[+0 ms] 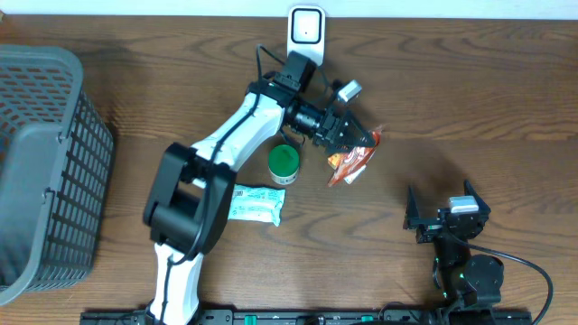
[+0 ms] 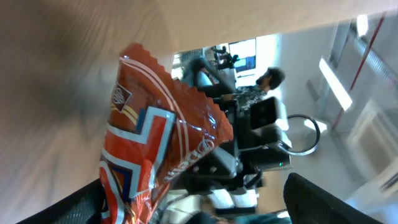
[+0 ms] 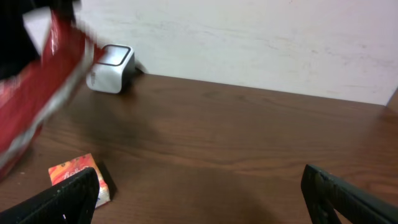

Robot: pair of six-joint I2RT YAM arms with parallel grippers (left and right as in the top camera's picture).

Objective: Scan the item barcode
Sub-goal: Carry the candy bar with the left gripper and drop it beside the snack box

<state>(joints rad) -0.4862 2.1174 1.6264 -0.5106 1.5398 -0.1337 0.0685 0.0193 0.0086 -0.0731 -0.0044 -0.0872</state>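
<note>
hovering left claw (image 1: 359, 137) | jaws apart by red packet (image 2: 155, 143) | right claw (image 3: 205, 196) apart

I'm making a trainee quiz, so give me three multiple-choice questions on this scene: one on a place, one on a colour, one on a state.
1. Where on the table does the white scanner stand? A near edge; B far edge, by the wall; C middle.
2. What colour is the lid of the small jar? A green; B blue; C yellow.
3. How is the right gripper? A shut on a packet; B shut, empty; C open, empty.
B: it stands by the wall. A: the lid shows green from overhead. C: its fingers stand wide apart, nothing between.
</note>
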